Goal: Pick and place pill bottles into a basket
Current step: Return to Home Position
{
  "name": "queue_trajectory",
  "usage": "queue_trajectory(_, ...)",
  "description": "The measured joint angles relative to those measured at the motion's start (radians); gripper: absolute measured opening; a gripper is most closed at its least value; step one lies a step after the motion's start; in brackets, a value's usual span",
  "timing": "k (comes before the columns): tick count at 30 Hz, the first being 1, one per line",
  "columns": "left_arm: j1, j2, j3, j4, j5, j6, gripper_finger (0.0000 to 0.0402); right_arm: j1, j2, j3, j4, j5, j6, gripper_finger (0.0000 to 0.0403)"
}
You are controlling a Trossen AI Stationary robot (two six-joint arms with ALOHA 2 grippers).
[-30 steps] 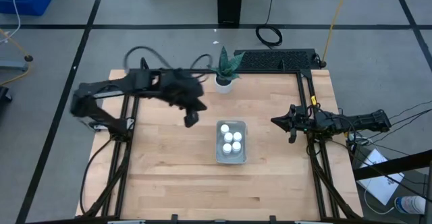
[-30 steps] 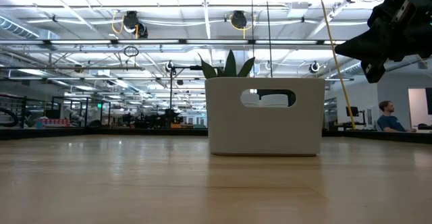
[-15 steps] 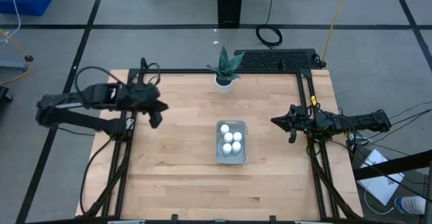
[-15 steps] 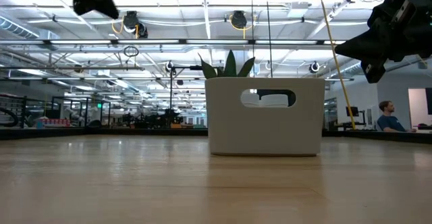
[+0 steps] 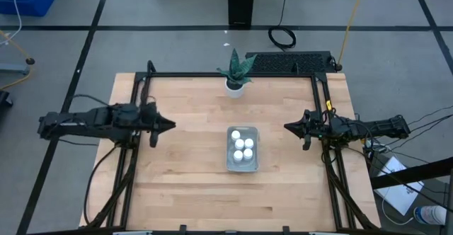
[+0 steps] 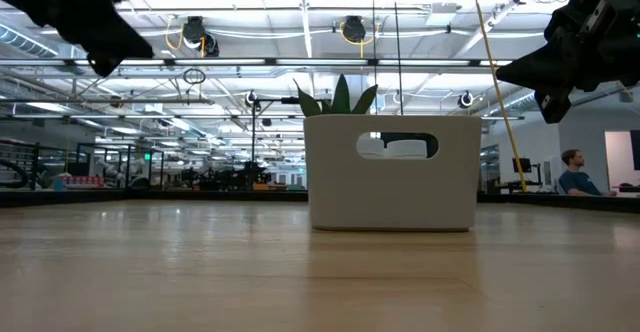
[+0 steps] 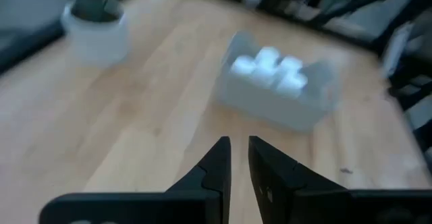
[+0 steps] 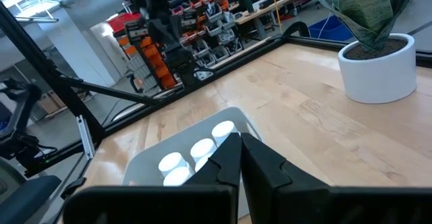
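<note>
The grey-blue basket [image 5: 243, 164] stands on the table's middle, a little right of centre. Several white pill bottles [image 5: 239, 144] stand upright inside it; they also show in the left wrist view [image 7: 270, 65] and the right wrist view [image 8: 202, 148]. My left gripper [image 5: 172, 125] hovers at the table's left edge, slightly open and empty, pointing toward the basket. My right gripper [image 5: 286, 127] hovers at the table's right edge, shut and empty, also pointing toward the basket. In the low view the basket [image 6: 390, 177] mostly hides the bottles.
A white pot with a green plant [image 5: 235, 86] stands at the table's far edge, behind the basket. Black frame rails [image 5: 134, 157] run along the table's left, right and far sides. Bare wood lies all around the basket.
My left gripper has drawn back from above the table, near the plant and basket, toward the table's left edge, and now points slanting down toward the basket. The basket and its bottles have stayed where they were.
</note>
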Motion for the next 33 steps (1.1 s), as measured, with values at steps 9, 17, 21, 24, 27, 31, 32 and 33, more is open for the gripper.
queue_trajectory(9,-0.006,-0.283,-0.2,0.197,0.024,0.162,0.0057,0.0,0.0,0.0,0.0,0.0,0.0,0.0004)
queue_trajectory(17,-0.006,-0.442,-0.344,0.388,0.06,0.176,0.0057,0.0,0.0,0.0,0.0,0.0,0.0,0.0004)
queue_trajectory(21,-0.006,-0.439,-0.376,0.414,0.12,0.172,0.0057,0.0,0.0,0.0,0.0,0.0,0.0,0.0004)
queue_trajectory(24,-0.006,-0.44,-0.388,0.495,0.183,0.218,0.0056,0.0,0.0,0.0,0.0,0.0,0.0,0.0004)
queue_trajectory(27,-0.006,-0.44,-0.412,0.517,0.174,0.224,0.0058,0.0,0.0,0.0,0.0,0.0,0.0,0.0004)
queue_trajectory(31,-0.006,-0.44,-0.484,0.562,0.17,0.196,0.0056,0.0,0.0,0.0,0.0,0.0,0.0,0.0004)
queue_trajectory(32,-0.006,-0.44,-0.49,0.56,0.188,0.193,0.0056,0.0,0.0,0.0,0.0,0.0,0.0,0.0004)
queue_trajectory(33,-0.006,-0.437,-0.49,0.559,0.206,0.196,0.0057,0.0,0.0,0.0,0.001,0.0,0.0,0.0004)
